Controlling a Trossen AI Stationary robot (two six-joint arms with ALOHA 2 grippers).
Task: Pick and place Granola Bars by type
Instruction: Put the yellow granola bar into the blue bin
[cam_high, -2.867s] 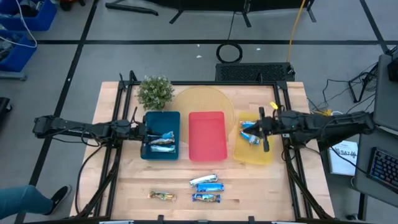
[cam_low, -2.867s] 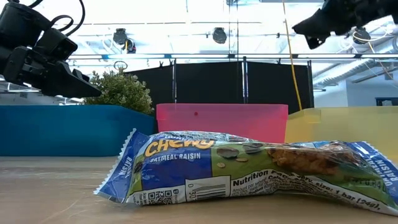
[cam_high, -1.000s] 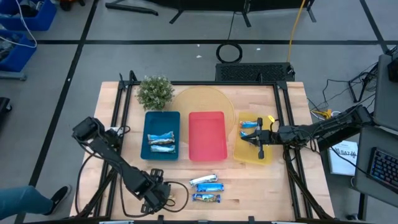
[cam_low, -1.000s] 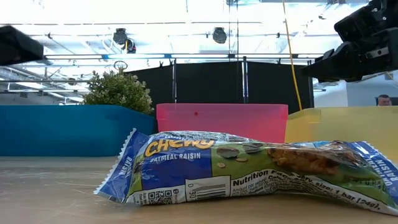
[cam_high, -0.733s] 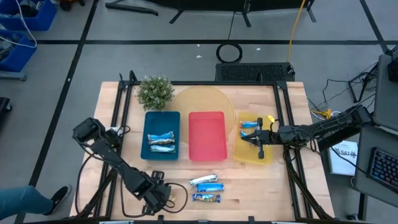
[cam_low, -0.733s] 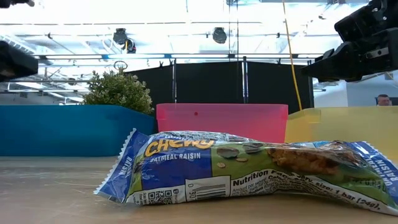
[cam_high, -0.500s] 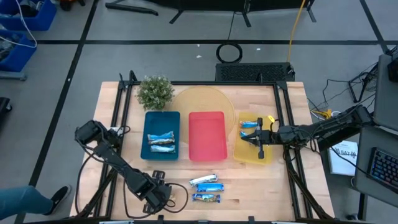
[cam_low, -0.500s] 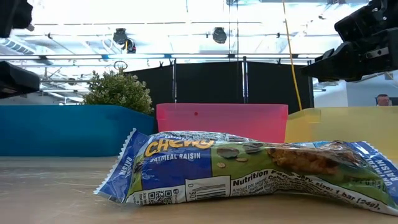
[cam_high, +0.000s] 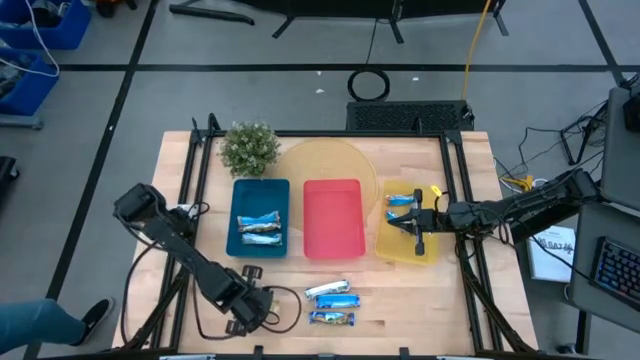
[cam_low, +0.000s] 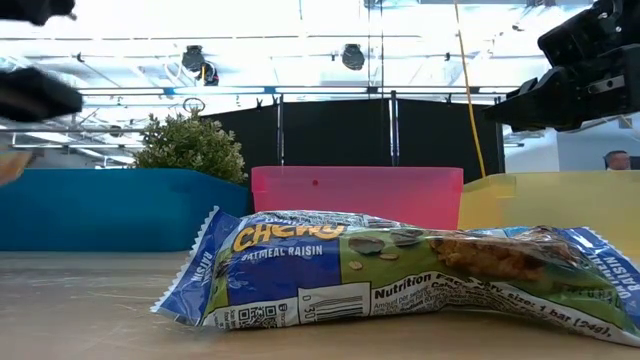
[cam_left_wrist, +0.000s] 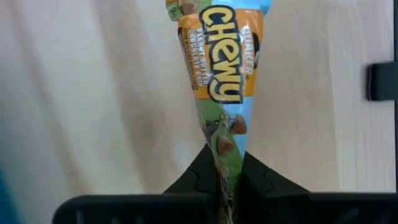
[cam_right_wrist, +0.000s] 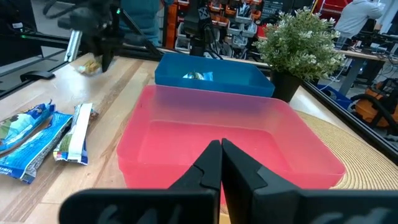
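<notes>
The left arm is stretched from the table's left edge toward the near side, folded at the elbow, with its wrist turned downward. The left pincer (cam_left_wrist: 227, 183) is clamped shut, and an orange-labelled granola bar (cam_left_wrist: 217, 68) is pinched by one end between its fingers. The right arm is held level from the right side, pointing inward. The right pincer (cam_right_wrist: 221, 163) is seen closed, its fingers pressed together.

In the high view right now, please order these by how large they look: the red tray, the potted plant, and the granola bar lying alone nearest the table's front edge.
Largest to smallest:
1. red tray
2. potted plant
3. granola bar
All three stand on the same table, so nearness to the camera hardly matters.
</notes>
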